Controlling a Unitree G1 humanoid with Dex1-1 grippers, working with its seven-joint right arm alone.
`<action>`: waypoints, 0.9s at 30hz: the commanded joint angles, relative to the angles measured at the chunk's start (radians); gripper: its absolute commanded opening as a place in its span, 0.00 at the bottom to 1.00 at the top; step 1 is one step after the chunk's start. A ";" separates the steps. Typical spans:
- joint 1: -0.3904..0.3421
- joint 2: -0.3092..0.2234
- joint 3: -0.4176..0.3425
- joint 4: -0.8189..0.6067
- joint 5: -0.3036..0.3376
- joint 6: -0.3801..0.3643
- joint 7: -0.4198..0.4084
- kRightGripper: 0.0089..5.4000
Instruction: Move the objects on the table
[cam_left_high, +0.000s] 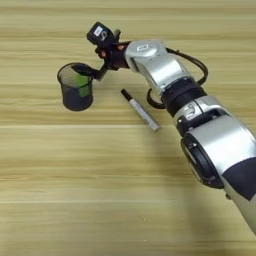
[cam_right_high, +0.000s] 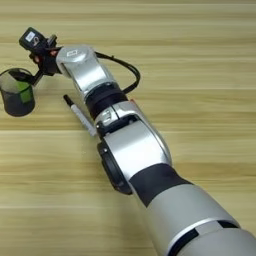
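Dark mesh cup (cam_left_high: 76, 89) upright, green stick (cam_left_high: 82, 85) inside, tool (cam_left_high: 94, 71) at rim

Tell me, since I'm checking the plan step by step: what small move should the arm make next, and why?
Probably lift the gripper straight up from the mesh cup and swing toward the marker. A green stick already shows inside the upright cup, with the gripper at its rim, while the marker lies loose on the table beside the forearm. Whether the fingers have let go cannot be told.
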 joint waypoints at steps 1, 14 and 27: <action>-0.115 -0.010 -0.019 -0.011 -0.003 -0.049 -0.028 1.00; -0.115 -0.007 -0.013 0.071 -0.041 -0.099 -0.052 1.00; -0.106 -0.016 -0.006 0.106 -0.087 -0.147 -0.076 1.00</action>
